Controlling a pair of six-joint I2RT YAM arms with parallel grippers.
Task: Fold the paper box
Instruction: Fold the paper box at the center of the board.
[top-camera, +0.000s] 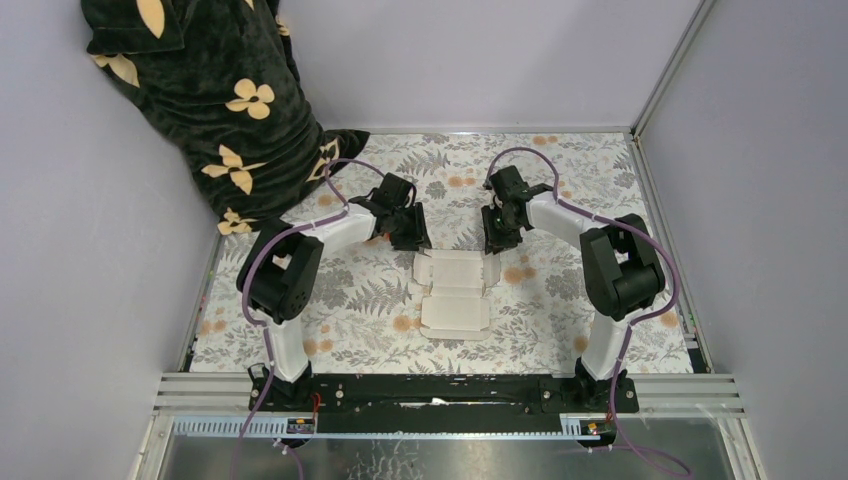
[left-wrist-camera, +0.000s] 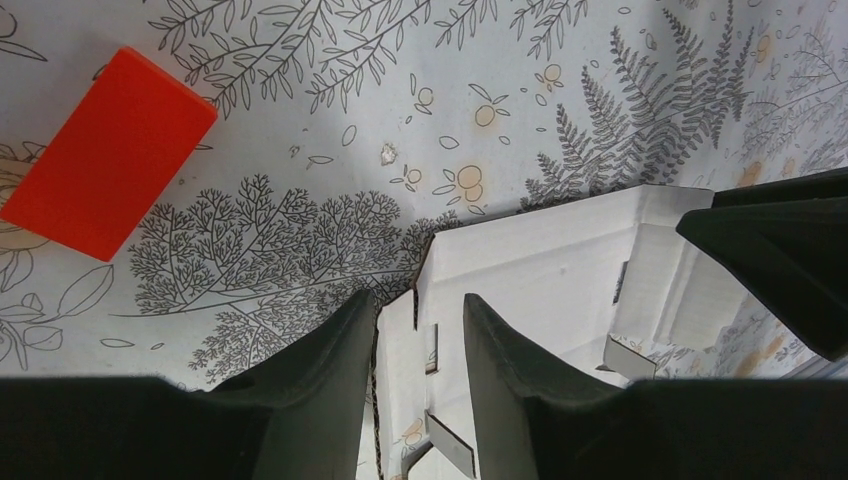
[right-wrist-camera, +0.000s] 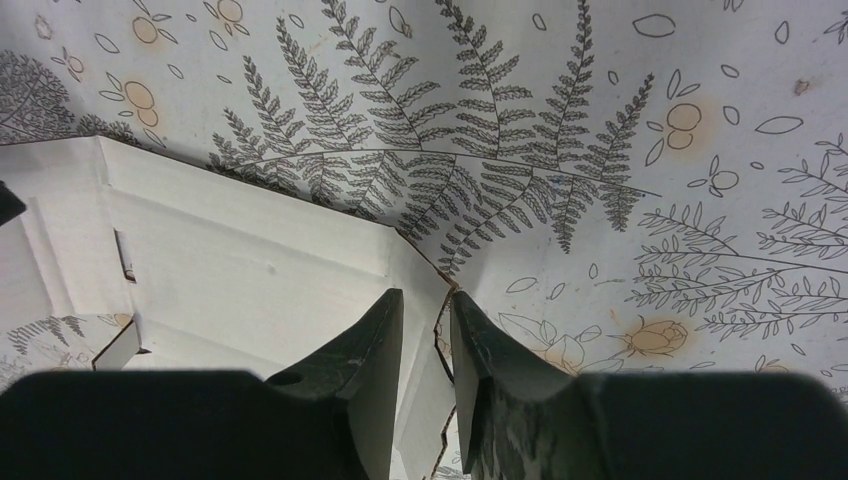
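The paper box (top-camera: 455, 290) is a white die-cut sheet lying mostly flat on the floral table, its far side flaps lifted. My left gripper (top-camera: 412, 240) stands at the sheet's far left corner. In the left wrist view the gripper (left-wrist-camera: 418, 298) is open, and a raised flap of the box (left-wrist-camera: 540, 270) stands between the jaws against the left finger. My right gripper (top-camera: 494, 240) is at the far right corner. In the right wrist view it (right-wrist-camera: 425, 295) is narrowly open, with the box's (right-wrist-camera: 250, 270) jagged flap edge in the gap, unclamped.
A small red rectangle (left-wrist-camera: 105, 150) lies on the table left of the left gripper. A black cloth with yellow flowers (top-camera: 210, 100) hangs at the back left corner. Grey walls close in the table on three sides, and a metal rail (top-camera: 450, 390) runs along the near edge.
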